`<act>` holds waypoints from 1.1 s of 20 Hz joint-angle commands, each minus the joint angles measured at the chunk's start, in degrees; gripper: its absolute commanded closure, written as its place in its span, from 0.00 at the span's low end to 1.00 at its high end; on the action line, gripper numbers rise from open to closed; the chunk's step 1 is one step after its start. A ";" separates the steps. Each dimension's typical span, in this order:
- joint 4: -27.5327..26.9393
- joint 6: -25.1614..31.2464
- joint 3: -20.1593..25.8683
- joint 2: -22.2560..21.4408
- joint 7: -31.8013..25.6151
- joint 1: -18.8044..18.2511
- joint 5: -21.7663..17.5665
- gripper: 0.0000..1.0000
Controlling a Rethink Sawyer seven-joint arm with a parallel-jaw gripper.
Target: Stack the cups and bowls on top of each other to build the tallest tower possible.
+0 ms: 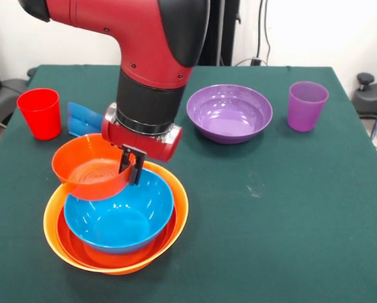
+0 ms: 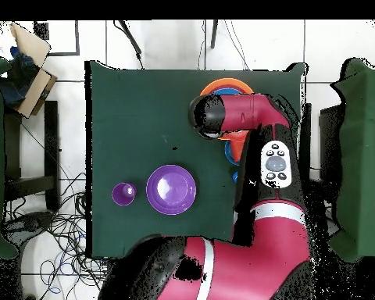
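From the front, the jaws (image 1: 131, 165) pinch the rim of a small glossy orange plastic bowl (image 1: 91, 169), one black finger inside the wall and one outside, closed down to the thickness of that rim; the bowl hangs tilted above the far left side of the tower (image 1: 116, 221), over the light blue bowl's rim. The tower sits near the tabletop's (image 1: 270, 208) front left corner: a large yellow-orange plastic bowl (image 1: 179, 202) outermost, a red-orange bowl (image 1: 72, 240) nested in it, and a smooth light blue bowl (image 1: 119, 218) on top. I judge the main risk to be this thin edge grip on slick plastic: the tilted bowl could swing or slip, or land off-centre on the blue rim and slide off, nudging the loose nested bowls. A translucent red tapered plastic cup (image 1: 40, 113) stands near the left edge, with a light blue piece (image 1: 82, 118) just beside it, partly hidden by the arm; a wide glossy purple bowl (image 1: 229, 113) and a purple tapered cup (image 1: 307, 106) stand toward the far right corner, well apart from the tower. From overhead, the red arm (image 2: 245, 117) covers most of the stack, so only parts of the orange and blue bowls show near one tabletop edge; the jaws are hidden here. The purple bowl (image 2: 171, 189) and purple cup (image 2: 123, 193) sit just beside each other near the opposite edge, round and upright.
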 commanded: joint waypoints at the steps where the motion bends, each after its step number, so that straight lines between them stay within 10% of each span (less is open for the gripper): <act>1: -3.76 -0.28 1.35 3.91 7.07 2.23 1.68 1.00; 22: -12.10 4.38 -2.24 8.45 6.92 6.49 6.81 1.00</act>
